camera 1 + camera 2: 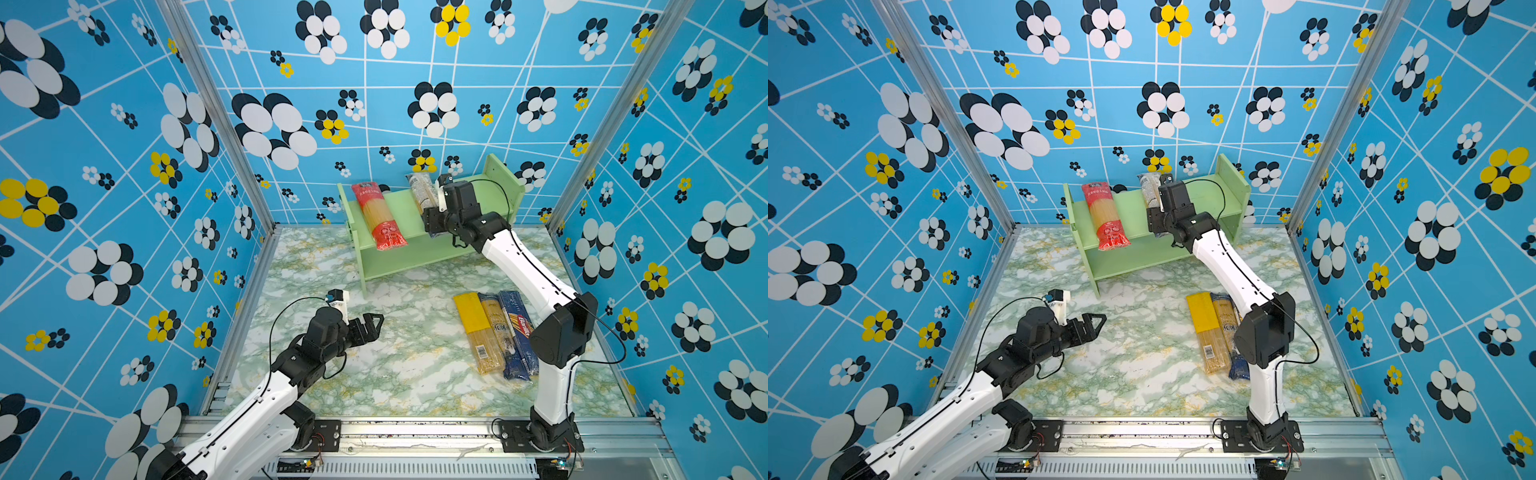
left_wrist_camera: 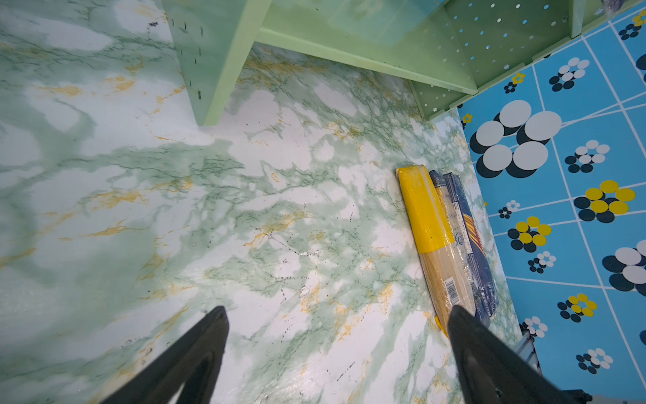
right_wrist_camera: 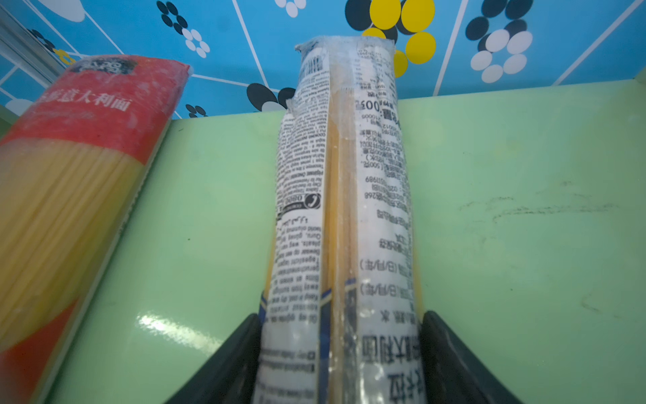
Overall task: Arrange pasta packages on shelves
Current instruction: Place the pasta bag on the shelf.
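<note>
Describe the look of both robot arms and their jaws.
Both the left arm and the right arm have white link shells with black joints, thin black cables looped alongside, and black tapered jaws; a small white camera mount sits at each wrist.

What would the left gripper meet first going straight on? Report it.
Probably the bare table: the left gripper tilts down toward open marble between the shelves and the yellow pack. Depth is uncertain.

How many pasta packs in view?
5. Red pack and white-label pack on the shelf unit, top tier; yellow pack, brownish pack, Barilla pack side by side on the table. Lower tier partly hidden.
</note>
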